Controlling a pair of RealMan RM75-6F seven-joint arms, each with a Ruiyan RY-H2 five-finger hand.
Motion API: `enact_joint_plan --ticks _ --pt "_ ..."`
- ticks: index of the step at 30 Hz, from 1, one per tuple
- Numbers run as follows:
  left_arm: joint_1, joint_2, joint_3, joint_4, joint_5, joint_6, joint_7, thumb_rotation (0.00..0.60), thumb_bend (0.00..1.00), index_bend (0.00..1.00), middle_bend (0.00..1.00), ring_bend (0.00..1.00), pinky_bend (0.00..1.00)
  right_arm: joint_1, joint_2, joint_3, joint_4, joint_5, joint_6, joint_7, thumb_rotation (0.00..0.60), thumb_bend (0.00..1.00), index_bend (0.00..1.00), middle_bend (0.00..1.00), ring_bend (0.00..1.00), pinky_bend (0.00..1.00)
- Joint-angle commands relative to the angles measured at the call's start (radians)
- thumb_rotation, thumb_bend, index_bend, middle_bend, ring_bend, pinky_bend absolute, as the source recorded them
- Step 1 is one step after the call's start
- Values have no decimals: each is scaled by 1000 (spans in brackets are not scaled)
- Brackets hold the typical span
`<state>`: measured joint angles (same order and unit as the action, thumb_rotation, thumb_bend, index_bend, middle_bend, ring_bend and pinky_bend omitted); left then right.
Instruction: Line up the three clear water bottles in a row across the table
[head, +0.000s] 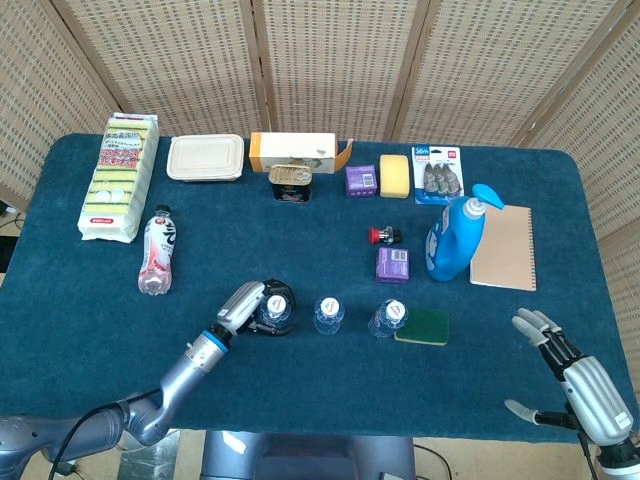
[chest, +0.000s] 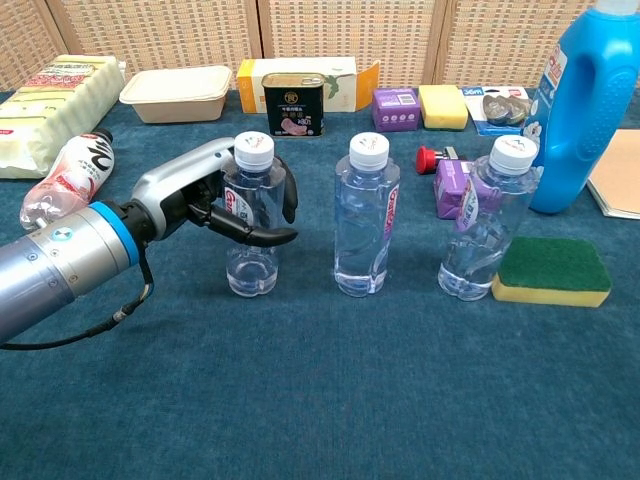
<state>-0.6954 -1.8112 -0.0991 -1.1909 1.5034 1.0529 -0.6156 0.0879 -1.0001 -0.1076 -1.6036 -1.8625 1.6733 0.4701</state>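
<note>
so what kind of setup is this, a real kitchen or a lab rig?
Most likely a staged lab or data-collection table, not a kitchen. A blue cloth-covered table stands before woven folding screens, and unrelated goods sit spread out on it: a sponge pack, a blue detergent bottle, a spiral notebook.
</note>
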Motion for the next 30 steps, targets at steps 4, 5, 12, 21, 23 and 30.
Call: enact_joint_plan --ticks 4,5,12,21,23,30 --pt "1 8 12 -2 18 9 -37 600 205 205 158 83 274 -1 1 0 0 -2 2 1 600 28 60 49 49 282" --pt "2 10 14 -1 24 17 -45 600 203 113 98 40 249 -1 1 0 0 -2 3 1 600 28 60 49 49 282" --pt "11 28 24 -3 47 54 -71 600 198 0 6 0 216 -2 1 -1 1 -5 6 2 600 28 60 49 49 282" --pt "25 51 30 -17 55 84 -65 600 197 0 0 0 215 -3 1 -2 -1 -9 10 -2 600 28 61 49 49 282" --pt "27 57 32 -21 55 84 -57 600 197 0 0 0 215 -3 2 -2 -2 -10 10 -3 600 28 61 49 49 282" --pt "34 97 51 -55 65 84 -71 600 180 0 0 0 193 -5 2 -2 -2 -12 14 -4 600 28 60 49 49 281"
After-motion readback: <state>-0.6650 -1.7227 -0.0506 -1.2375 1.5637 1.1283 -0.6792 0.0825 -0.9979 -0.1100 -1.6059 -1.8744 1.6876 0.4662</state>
